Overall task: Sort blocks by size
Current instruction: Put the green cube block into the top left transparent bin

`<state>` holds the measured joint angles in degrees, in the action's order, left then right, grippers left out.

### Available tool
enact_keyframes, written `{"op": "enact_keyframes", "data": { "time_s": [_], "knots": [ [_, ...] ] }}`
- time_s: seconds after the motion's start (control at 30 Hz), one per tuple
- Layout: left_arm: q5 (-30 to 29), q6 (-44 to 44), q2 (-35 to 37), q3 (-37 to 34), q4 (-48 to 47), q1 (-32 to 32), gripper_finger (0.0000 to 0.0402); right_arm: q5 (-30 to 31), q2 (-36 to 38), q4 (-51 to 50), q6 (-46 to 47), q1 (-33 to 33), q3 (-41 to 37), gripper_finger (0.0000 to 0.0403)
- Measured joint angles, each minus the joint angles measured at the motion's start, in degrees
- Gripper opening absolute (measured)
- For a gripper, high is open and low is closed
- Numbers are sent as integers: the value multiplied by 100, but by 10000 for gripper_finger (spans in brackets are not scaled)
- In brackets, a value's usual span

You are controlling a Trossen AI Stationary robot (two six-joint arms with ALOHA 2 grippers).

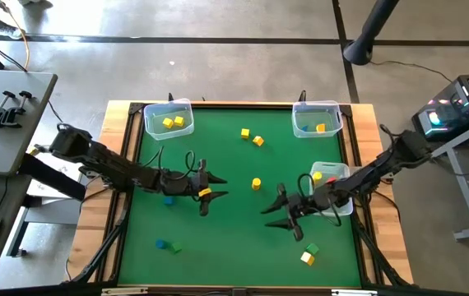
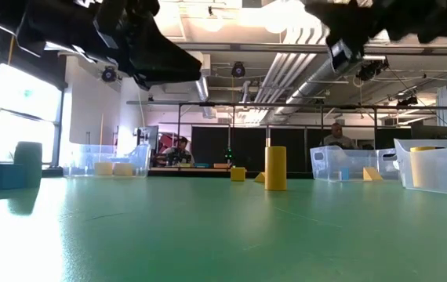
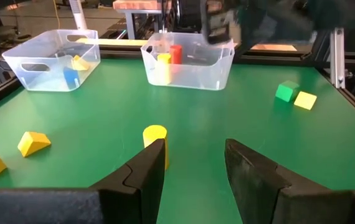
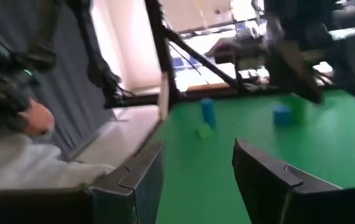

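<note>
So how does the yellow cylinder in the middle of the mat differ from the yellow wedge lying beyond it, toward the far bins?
The yellow cylinder is round and stands upright; the yellow wedge has flat faces and a sloped side, and lies low on the mat. The cylinder stands taller than the wedge. The cylinder sits right ahead of the open left gripper; the wedge lies off to one side, beside another yellow block. Both are plain yellow and lie loose, outside the bins.
</note>
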<state>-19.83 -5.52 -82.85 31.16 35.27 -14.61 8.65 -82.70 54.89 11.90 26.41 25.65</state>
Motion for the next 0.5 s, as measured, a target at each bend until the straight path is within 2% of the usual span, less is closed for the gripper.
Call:
{"op": "enact_keyframes", "data": {
  "time_s": [0.1, 0.2, 0.27, 0.33, 0.4, 0.5],
  "knots": [
    [-1, -4, -152, 0, 194, 0, 152, 8, 47, -80, 0, -15, 289, 181],
    [-2, -9, -195, 0, 217, -7, 152, 53, 224, -1152, 60, 65, 826, 181],
    [-3, -11, -195, 0, 202, -9, 152, 276, 375, -2712, 428, 178, 1410, 181],
    [-2, 3, -195, 0, 196, -15, 152, 640, 426, -4792, 1085, 296, 2146, 181],
    [-3, 7, -195, 0, 196, -20, 152, 954, 363, -6776, 2017, 422, 2946, 182],
    [-6, 12, -195, 0, 156, -35, 152, 947, 143, -9058, 3530, 628, 3966, 182]
  ]
}}
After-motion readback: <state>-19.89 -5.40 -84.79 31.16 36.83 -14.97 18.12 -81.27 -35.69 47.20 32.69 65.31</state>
